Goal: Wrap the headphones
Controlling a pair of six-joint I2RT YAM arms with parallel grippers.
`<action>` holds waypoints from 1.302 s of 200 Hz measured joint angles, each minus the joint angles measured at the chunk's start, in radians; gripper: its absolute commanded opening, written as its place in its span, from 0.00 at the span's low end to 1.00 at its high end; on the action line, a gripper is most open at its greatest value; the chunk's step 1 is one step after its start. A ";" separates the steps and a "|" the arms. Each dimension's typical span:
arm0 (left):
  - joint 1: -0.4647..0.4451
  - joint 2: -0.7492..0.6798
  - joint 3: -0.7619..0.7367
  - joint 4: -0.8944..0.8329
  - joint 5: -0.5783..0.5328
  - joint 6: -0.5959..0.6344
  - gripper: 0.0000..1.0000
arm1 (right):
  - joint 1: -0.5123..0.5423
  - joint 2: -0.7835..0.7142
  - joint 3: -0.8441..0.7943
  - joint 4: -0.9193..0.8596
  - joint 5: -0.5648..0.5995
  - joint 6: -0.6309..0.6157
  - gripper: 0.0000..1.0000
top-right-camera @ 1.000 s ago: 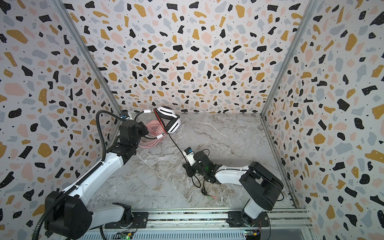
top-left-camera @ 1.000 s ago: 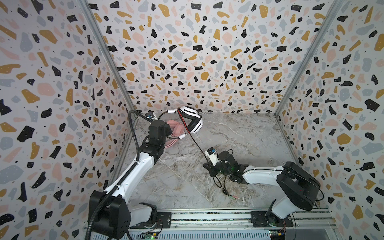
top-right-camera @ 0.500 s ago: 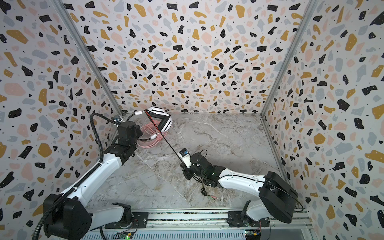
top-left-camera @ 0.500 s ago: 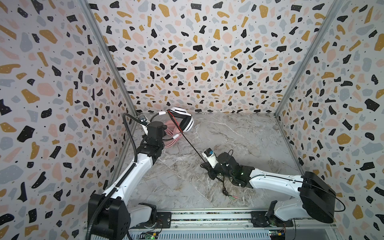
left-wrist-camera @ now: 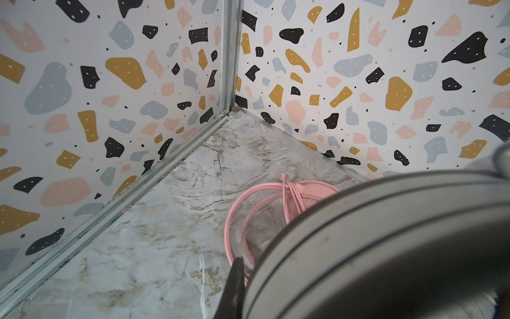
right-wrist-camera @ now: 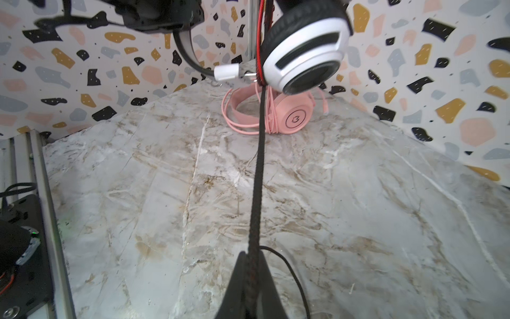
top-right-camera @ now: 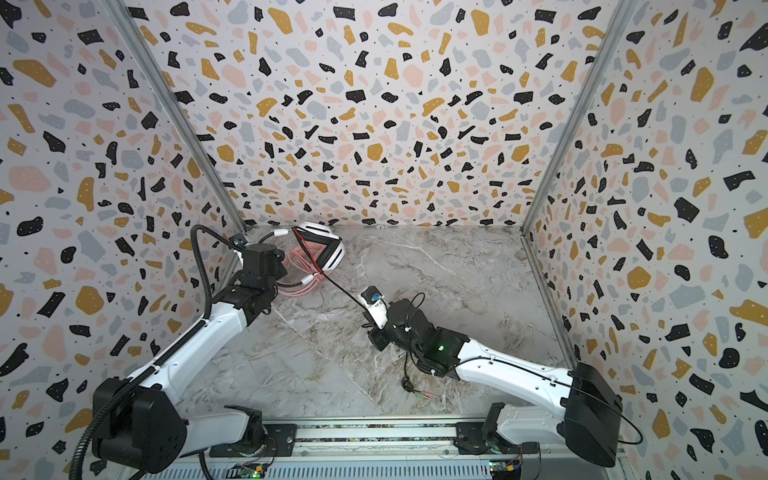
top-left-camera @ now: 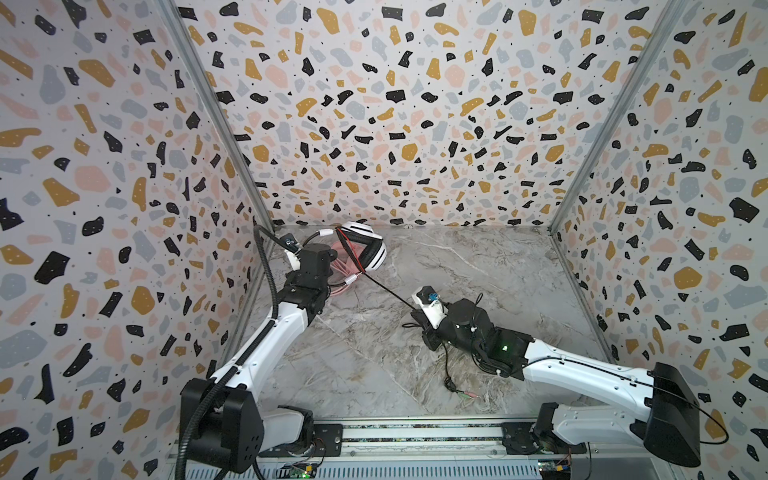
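Striped headset (right-wrist-camera: 306, 55) clamped in left claw (right-wrist-camera: 179, 29); right claw (right-wrist-camera: 249, 276) pinches black cable (right-wrist-camera: 259, 179); pink headset (right-wrist-camera: 296, 118) clearest from right wrist.

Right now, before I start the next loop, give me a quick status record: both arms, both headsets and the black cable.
left fingers: shut on the band of the white-and-black headset, which hangs clear of the table
right fingers: shut on the black cable, high over the table
black cable: taut from the headset to the right fingers, slack beyond them
plugs: lying on the table
pink headset: on the table in the back-left corner, its pink cable wound around it
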 measured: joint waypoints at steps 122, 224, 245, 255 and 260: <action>-0.138 0.077 0.117 -0.034 0.116 0.188 0.00 | 0.046 -0.033 0.272 -0.083 0.071 -0.140 0.09; -0.351 0.174 0.202 -0.061 0.406 0.473 0.00 | -0.043 -0.068 0.317 -0.131 0.150 -0.238 0.10; -0.379 0.180 0.204 -0.060 0.470 0.502 0.00 | -0.066 -0.068 0.317 -0.132 0.130 -0.237 0.10; -0.393 0.180 0.204 -0.060 0.497 0.520 0.00 | -0.084 -0.068 0.318 -0.135 0.103 -0.234 0.09; -0.399 0.180 0.204 -0.060 0.510 0.525 0.00 | -0.098 -0.066 0.320 -0.140 0.088 -0.229 0.09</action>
